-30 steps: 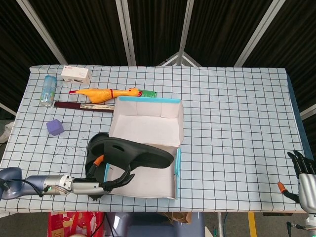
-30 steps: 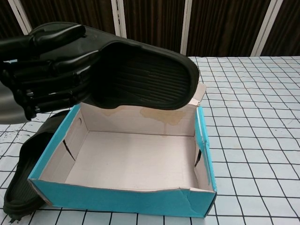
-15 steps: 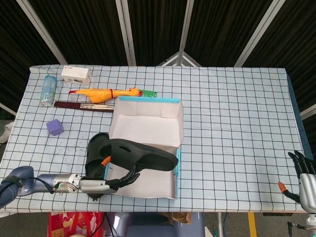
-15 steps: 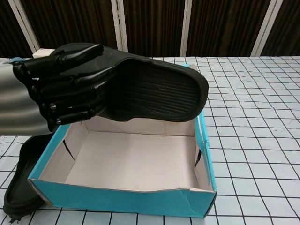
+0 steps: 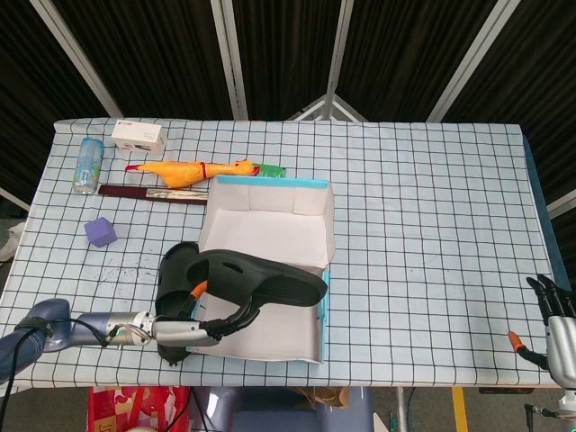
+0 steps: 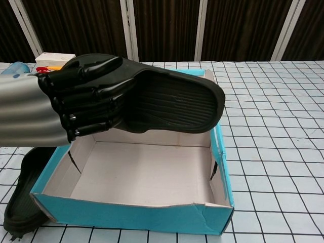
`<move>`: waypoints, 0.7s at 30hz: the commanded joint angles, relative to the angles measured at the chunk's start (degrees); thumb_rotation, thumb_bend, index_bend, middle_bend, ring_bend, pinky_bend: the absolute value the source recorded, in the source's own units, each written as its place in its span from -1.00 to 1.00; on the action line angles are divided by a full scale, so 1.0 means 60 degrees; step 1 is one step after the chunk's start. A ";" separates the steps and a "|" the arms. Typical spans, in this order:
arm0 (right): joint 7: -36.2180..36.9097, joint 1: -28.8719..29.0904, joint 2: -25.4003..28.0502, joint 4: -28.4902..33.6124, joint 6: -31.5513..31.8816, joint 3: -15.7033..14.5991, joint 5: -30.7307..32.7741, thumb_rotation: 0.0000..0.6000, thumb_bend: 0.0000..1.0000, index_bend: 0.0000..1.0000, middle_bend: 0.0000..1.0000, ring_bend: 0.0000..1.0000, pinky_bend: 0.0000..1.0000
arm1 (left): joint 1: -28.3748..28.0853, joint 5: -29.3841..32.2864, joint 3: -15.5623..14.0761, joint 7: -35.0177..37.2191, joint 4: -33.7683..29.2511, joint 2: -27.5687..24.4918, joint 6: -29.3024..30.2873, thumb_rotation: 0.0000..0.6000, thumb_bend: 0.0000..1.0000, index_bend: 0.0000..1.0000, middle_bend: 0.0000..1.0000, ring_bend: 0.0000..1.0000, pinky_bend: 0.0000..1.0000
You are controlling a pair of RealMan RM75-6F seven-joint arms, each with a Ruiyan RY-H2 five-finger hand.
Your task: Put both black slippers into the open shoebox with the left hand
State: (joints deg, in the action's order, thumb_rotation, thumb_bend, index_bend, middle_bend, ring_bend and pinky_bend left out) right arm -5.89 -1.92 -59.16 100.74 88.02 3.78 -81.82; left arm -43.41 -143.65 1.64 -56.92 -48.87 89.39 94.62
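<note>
The left hand (image 6: 83, 104) has its fingers wrapped round one black slipper (image 6: 172, 101), holding it above the open shoebox (image 6: 136, 210), seemingly ready to lower it in. Its ribbed sole faces the chest camera, its long axis runs across the box, and its free end points right. The second slipper (image 6: 23, 195) lies on the table against the box's left wall; the right hand (image 5: 556, 324) is held above the table near its edge, holding nothing.

1 slipper (image 6: 172, 101) above the open shoebox (image 6: 131, 215), the other slipper (image 6: 23, 202) on the table left of it.

The left hand (image 6: 86, 104) has carried the black rubber slipper (image 6: 172, 101) it grips further over the open blue cardboard shoebox (image 6: 136, 215), and lower toward it.
</note>
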 commanded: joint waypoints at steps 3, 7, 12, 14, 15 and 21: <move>0.0018 0.0000 0.0005 -0.0004 -0.0005 0.0005 0.0015 1.00 -0.49 -0.72 -0.76 -0.67 -0.73 | -0.0057 0.0174 -0.0227 0.0101 0.0466 0.0285 0.0066 1.00 0.05 0.18 0.13 -0.78 -0.68; 0.0035 -0.0002 0.0012 -0.0001 -0.0001 0.0001 0.0000 1.00 -0.49 -0.72 -0.76 -0.67 -0.73 | -0.0114 0.0309 -0.0368 0.0166 0.0770 0.0437 0.0076 1.00 0.05 0.19 0.14 -0.78 -0.68; 0.0069 -0.0015 0.0022 -0.0003 0.0019 0.0003 0.0003 1.00 -0.49 -0.72 -0.76 -0.67 -0.73 | -0.0194 0.0419 -0.0538 0.0172 0.0952 0.0589 0.0137 1.00 0.05 0.20 0.14 -0.78 -0.68; 0.0076 -0.0022 0.0025 -0.0007 0.0031 0.0000 -0.0007 1.00 -0.49 -0.72 -0.76 -0.67 -0.73 | -0.0239 0.0489 -0.0581 0.0208 0.1086 0.0672 0.0153 1.00 0.05 0.20 0.14 -0.78 -0.68; 0.0085 -0.0024 0.0026 -0.0008 0.0033 -0.0002 -0.0010 1.00 -0.49 -0.72 -0.76 -0.67 -0.73 | -0.0268 0.0517 -0.0602 0.0233 0.1147 0.0712 0.0186 1.00 0.05 0.20 0.14 -0.78 -0.68; 0.0129 -0.0024 0.0040 -0.0010 0.0025 0.0010 0.0014 1.00 -0.49 -0.72 -0.76 -0.67 -0.73 | -0.0385 0.0729 -0.0731 0.0371 0.1556 0.0972 0.0326 1.00 0.05 0.21 0.14 -0.78 -0.68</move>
State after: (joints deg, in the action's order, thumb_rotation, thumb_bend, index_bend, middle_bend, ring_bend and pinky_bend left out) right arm -5.11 -2.07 -58.92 100.67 88.17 3.84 -81.74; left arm -45.58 -139.51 -2.55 -54.86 -39.85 94.97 96.44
